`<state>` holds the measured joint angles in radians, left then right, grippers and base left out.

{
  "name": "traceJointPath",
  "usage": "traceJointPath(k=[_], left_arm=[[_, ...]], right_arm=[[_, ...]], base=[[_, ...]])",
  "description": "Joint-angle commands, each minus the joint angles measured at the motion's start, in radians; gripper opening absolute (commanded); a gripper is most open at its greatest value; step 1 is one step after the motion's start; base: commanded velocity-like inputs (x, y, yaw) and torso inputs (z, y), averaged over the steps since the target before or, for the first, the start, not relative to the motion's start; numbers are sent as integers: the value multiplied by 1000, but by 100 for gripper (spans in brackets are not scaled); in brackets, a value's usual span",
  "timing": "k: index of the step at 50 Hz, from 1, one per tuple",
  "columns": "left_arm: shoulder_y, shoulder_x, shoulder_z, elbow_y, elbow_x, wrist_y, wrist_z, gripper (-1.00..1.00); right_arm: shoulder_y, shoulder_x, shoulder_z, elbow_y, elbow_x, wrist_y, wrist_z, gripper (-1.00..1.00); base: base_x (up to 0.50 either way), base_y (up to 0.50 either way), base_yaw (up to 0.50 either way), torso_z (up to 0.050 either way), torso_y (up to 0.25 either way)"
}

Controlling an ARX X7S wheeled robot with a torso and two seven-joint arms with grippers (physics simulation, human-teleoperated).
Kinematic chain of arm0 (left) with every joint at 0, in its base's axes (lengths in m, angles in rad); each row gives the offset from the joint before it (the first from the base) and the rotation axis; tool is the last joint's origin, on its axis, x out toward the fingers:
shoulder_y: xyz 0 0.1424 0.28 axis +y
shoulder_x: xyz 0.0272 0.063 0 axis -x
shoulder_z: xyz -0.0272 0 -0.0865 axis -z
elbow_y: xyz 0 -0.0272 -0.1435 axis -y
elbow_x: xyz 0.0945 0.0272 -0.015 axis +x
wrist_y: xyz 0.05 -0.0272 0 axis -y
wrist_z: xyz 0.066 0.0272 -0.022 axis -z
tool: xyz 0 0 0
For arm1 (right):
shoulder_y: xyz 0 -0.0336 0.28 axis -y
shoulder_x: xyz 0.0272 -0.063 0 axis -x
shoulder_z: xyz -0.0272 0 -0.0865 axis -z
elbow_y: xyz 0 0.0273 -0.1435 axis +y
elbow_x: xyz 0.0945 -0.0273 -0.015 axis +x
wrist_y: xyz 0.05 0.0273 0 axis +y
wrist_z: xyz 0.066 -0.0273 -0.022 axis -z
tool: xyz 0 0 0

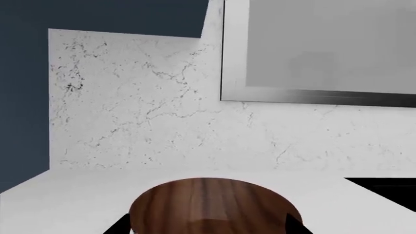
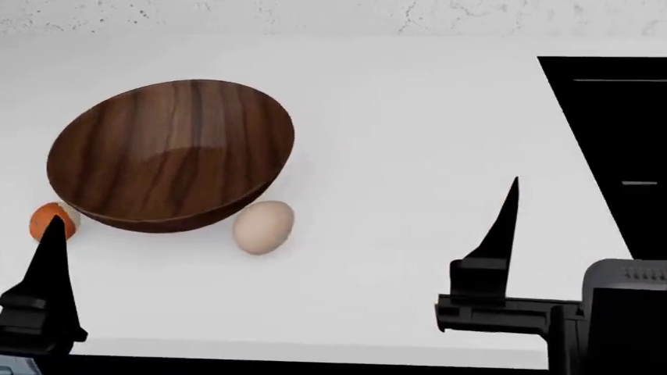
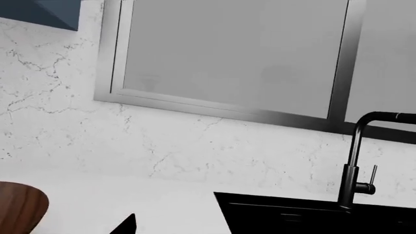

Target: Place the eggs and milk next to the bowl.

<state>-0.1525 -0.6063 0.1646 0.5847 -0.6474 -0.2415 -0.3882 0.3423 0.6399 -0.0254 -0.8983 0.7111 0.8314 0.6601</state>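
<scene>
The dark wooden bowl (image 2: pixel 172 152) rests on the white counter. The orange-brown egg (image 2: pixel 50 221) touches its near-left side and the pale beige egg (image 2: pixel 262 226) lies at its near-right side. The milk is out of view. My left gripper (image 1: pixel 206 230) is open, and past its two dark tips the bowl (image 1: pixel 215 202) fills the gap. In the head view one left finger (image 2: pixel 47 273) stands just in front of the orange egg. My right gripper (image 3: pixel 208 230) hangs open over bare counter to the right of the eggs. One right finger (image 2: pixel 502 234) shows, and nothing is held.
A black sink (image 2: pixel 615 133) is sunk into the counter at the right, with a black faucet (image 3: pixel 356 161) behind it. A marble backsplash (image 1: pixel 143 107) and a grey-framed window (image 3: pixel 234 58) close off the back. The counter's front edge (image 2: pixel 312 351) runs just before the grippers.
</scene>
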Motion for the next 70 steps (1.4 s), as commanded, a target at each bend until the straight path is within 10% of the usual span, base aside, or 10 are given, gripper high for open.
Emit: traceJointPath(k=[1, 70], left_arm=[[5, 2, 3, -12, 9, 14, 7, 100], [6, -1, 20, -25, 26, 30, 11, 100]], right_arm=[[-14, -2, -4, 6, -6, -21, -5, 100], [-46, 16, -11, 9, -1, -61, 0, 100]], base=[[1, -500, 0, 0, 0], [1, -500, 0, 0, 0]])
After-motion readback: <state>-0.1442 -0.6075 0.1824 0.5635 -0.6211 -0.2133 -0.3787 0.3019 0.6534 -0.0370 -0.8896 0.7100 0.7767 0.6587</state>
